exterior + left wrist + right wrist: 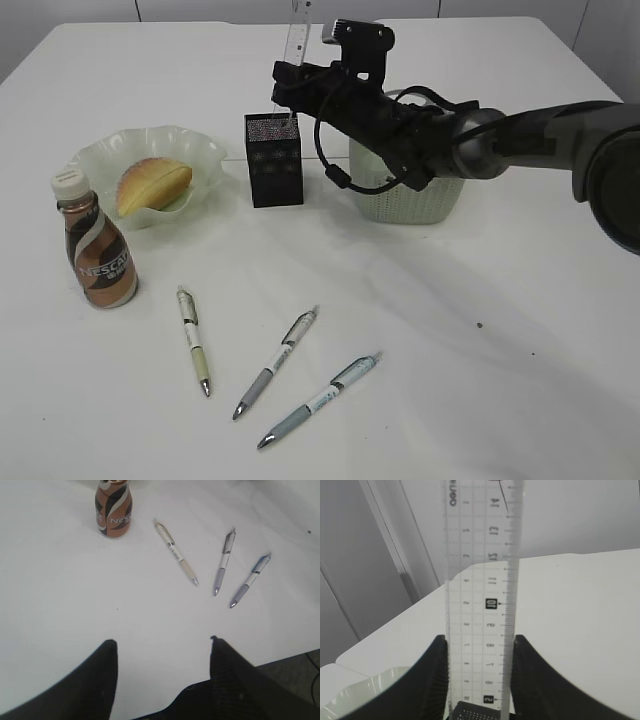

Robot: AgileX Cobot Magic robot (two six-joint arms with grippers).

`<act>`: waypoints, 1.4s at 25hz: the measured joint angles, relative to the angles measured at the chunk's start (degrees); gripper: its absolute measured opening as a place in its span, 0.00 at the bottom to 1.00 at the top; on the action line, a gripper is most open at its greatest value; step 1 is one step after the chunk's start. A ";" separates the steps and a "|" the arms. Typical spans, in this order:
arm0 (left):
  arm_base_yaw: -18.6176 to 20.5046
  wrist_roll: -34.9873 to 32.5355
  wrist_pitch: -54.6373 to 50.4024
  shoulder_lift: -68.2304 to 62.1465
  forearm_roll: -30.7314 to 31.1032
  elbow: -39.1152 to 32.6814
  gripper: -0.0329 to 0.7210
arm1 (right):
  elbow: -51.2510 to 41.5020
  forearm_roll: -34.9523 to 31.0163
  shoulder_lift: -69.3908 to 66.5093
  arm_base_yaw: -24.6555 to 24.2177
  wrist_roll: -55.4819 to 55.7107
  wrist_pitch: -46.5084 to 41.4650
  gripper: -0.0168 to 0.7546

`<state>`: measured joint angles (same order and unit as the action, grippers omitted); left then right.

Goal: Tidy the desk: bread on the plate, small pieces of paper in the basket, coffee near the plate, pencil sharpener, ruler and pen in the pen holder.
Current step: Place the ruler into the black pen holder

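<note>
The short clear plastic ruler with black scale marks [480, 600] is clamped upright between the right gripper's [479, 677] jaws, its lower end right over the small black square pen holder [274, 160], so next I'd guess lower and let go.
</note>
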<state>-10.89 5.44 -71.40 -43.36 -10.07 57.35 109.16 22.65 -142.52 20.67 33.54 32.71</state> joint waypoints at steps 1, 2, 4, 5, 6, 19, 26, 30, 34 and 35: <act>0.00 0.00 0.11 0.00 0.00 0.00 0.62 | 0.24 0.00 0.00 0.00 0.00 0.01 0.36; 0.00 0.00 0.11 0.00 0.00 0.00 0.62 | 0.24 0.00 -0.11 0.00 0.00 0.01 0.36; 0.00 0.00 0.59 0.00 0.00 0.00 0.62 | 0.24 0.00 -0.11 0.00 0.04 -0.14 0.36; 0.00 0.00 0.82 0.00 0.00 0.00 0.62 | 0.24 0.00 -0.24 0.00 0.04 -0.12 0.36; 0.00 0.00 0.92 0.00 0.00 0.00 0.62 | 0.24 0.00 -0.24 0.00 0.04 -0.24 0.36; 0.00 0.00 1.24 0.00 0.00 0.00 0.62 | 0.24 0.00 -0.24 0.00 0.94 -0.70 0.36; 0.00 0.00 1.33 0.00 0.00 0.00 0.62 | 0.24 0.70 -0.24 0.00 3.20 -1.83 0.36; 0.00 0.00 1.33 0.00 0.00 0.00 0.62 | 0.24 1.61 -0.24 0.00 3.93 -1.88 0.36; 0.00 0.00 1.33 0.00 0.00 0.00 0.62 | 0.24 2.64 -0.24 0.00 4.27 -1.97 0.37; 0.00 0.00 1.33 0.00 0.00 0.00 0.62 | 0.24 2.78 -0.24 0.00 4.27 -1.97 0.37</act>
<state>-10.89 5.44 -70.07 -43.36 -10.07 57.35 109.39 25.43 -142.75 20.67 37.82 30.75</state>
